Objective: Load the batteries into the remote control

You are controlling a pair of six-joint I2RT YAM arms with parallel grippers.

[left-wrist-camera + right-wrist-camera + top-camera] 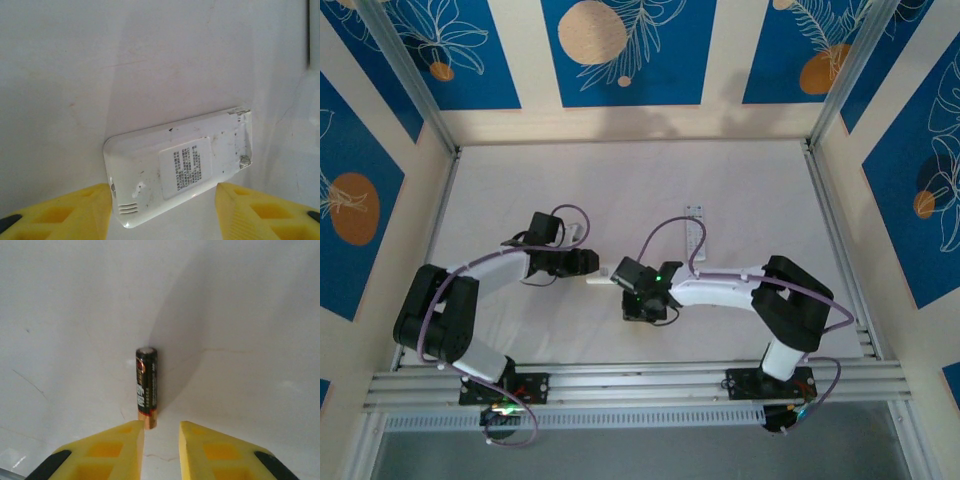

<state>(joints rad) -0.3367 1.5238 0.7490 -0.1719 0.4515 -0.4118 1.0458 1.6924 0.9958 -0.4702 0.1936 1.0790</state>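
A white remote control (180, 167) lies on the table with its back up, a printed label in the middle and the battery end open at the right. My left gripper (162, 194) is open, its yellow fingers (75, 212) standing on either side of the remote's near edge; the left finger is at the remote's corner. In the top view this remote (602, 276) lies between the two grippers. A dark battery (146, 387) with a copper end lies on the table just ahead of my right gripper (161, 429). Its jaws stand a little apart with nothing between them.
A second, long white remote (694, 232) lies farther back on the white table (520, 200), right of centre. A metal rail (640, 380) runs along the near edge, and frame posts stand at the sides. My two grippers (588, 262) (642, 300) are close together mid-table.
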